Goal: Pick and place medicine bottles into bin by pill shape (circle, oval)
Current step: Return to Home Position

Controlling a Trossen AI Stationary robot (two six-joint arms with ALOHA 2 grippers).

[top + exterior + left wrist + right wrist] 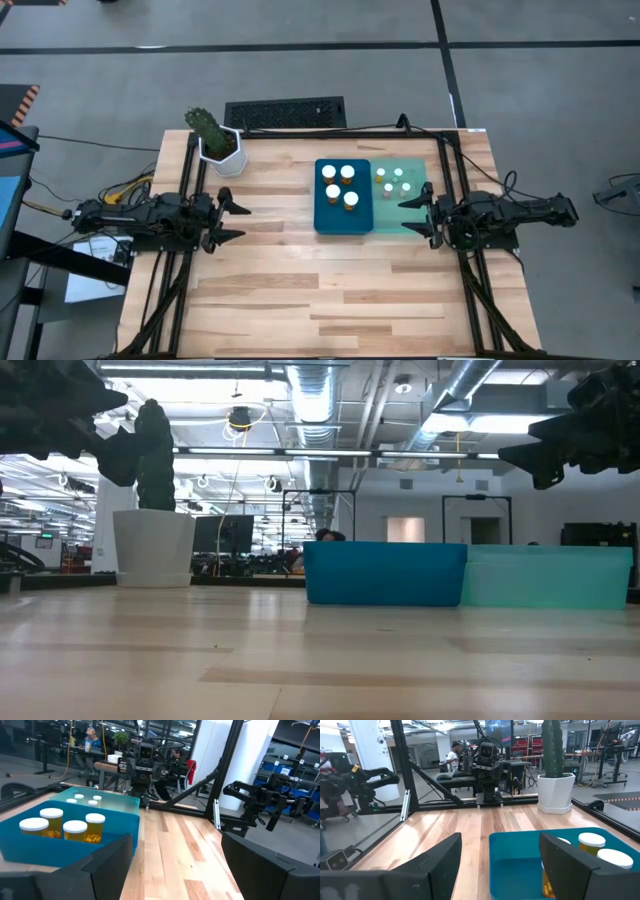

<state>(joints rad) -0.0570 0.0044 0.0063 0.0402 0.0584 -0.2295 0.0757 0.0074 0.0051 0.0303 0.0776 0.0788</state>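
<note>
Desk (300,300) is a light wood plank top, with the two dark arms lying along it from either side, left arm (140,218) and right arm (510,215), both pointing in at the middle.

Two bins sit touching side by side in the middle-back part. The blue bin (335,222) is on the left and the see-through green bin (392,222) on the right. A cactus (207,125) in a white pot (224,155) stands at the back left, well clear of the bins.

The left pincer (244,222) has its fingers spread wide with nothing between them. It's well apart from the blue bin, with bare desk in between. The right pincer (404,217) is spread just as wide and also holds nothing. From above its fingertips overlap the green bin's right half, but the low view shows it hanging high over the bin, not in it.

Four big medicine bottles (332,192), white caps up, stand upright in the blue bin, far from either pincer. The small medicine bottles (388,187), four or so, stand in the back part of the green bin, near the right pincer's fingertips and below them.
</note>
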